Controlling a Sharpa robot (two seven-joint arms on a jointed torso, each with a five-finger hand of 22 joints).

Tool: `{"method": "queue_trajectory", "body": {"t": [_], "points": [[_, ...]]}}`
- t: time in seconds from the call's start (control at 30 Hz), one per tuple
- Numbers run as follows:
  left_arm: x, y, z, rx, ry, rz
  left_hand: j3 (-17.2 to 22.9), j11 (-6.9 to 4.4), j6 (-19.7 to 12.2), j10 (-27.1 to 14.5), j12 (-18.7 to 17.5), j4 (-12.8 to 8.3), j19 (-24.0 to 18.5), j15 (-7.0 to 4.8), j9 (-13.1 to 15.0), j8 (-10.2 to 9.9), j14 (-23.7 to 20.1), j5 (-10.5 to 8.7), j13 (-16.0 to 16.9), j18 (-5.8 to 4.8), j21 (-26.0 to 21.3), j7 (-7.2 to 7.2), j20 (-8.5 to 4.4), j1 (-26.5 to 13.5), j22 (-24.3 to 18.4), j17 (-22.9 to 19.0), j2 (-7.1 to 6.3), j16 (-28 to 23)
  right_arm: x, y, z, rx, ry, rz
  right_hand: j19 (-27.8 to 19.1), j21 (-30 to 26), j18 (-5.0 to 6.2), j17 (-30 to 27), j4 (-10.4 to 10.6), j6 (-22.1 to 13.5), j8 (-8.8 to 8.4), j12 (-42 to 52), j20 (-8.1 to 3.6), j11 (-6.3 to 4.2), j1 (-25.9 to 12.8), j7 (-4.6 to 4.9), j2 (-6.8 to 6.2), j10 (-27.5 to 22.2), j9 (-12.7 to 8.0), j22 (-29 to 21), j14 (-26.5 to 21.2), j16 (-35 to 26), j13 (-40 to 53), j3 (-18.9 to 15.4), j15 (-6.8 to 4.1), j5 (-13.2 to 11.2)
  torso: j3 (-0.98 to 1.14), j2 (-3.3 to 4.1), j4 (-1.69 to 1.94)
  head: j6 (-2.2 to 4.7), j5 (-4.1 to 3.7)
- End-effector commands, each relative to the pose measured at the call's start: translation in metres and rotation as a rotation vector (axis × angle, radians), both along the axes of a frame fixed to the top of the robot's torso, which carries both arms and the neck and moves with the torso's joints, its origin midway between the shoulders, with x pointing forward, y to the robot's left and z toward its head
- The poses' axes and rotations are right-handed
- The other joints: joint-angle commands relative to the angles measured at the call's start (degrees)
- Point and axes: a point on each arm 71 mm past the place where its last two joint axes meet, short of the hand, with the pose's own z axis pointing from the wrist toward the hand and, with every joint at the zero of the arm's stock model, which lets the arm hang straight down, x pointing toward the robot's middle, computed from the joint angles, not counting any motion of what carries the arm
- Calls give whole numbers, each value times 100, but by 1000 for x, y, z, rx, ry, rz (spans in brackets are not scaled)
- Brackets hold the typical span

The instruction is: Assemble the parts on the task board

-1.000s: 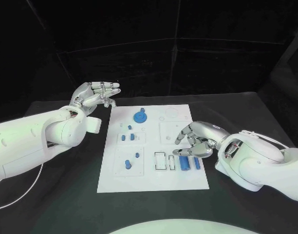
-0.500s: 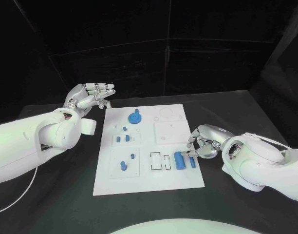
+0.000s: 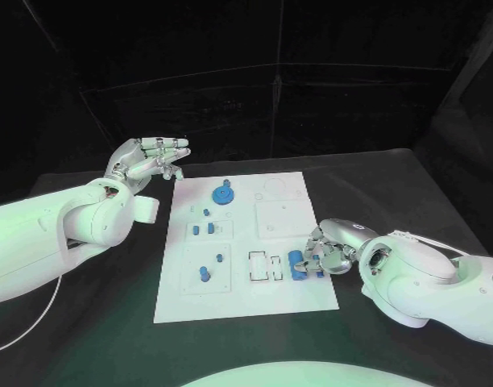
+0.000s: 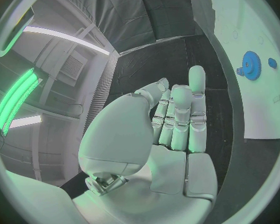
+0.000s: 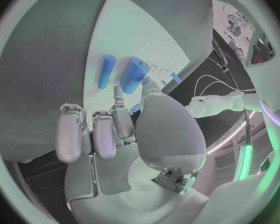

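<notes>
from the head camera you see the task board [image 3: 241, 298] lying mid-table, its blue gear [image 3: 222, 193] at the far end. your right hand [image 3: 330, 248] has slid nearer, fingers curled down at the thick blue cylinder [image 3: 298, 264]; whether it grips, you cannot tell. your left hand [image 3: 144, 159] stays raised, holding nothing, fingers loosely apart.

left wrist: left hand [image 4: 171, 119] upright, gear [image 4: 251, 65] beyond.

right wrist: fingertips [image 5: 117, 91] just beside the thick cylinder [image 5: 133, 74], thin blue rod [image 5: 105, 71] alongside.

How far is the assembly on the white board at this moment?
Done: a blue gear appears to stand at the far end of the task board; small blue parts seem to sit in their places. In hand: the right hand reaches over two blue cylinders, grip unclear. Left: the empty slots beside them. The left hand hangs open off the board.
</notes>
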Motion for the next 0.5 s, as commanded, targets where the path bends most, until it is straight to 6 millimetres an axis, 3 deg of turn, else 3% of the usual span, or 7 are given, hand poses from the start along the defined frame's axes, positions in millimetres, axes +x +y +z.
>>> {"method": "queue_trajectory", "body": {"t": [0.03,0.5], "points": [[0,-1,1,-7,-3,-9,-1,-1,-18,-54,21,-9,-40,15,-10,31,-12,3,-6,74,-10,43,8,-5,-7,-2,-36,24,0,1,-3,-36,20,17,142,35,-120,509,6,12,36,34,-17,4,-32,-32,68,39,12,242,433,37,20,-66,-3,28,1,6,-4,-9,2],[0,-2,1,-9,-1,-13,-3,1,-27,-61,23,-9,-40,16,-12,29,-12,2,-7,74,-11,46,9,-9,-8,-3,-39,27,6,13,-13,-41,23,33,138,35,-120,508,10,10,75,25,-19,0,-100,-38,102,31,37,242,431,37,25,-149,-5,9,1,10,7,-14,5]]}}
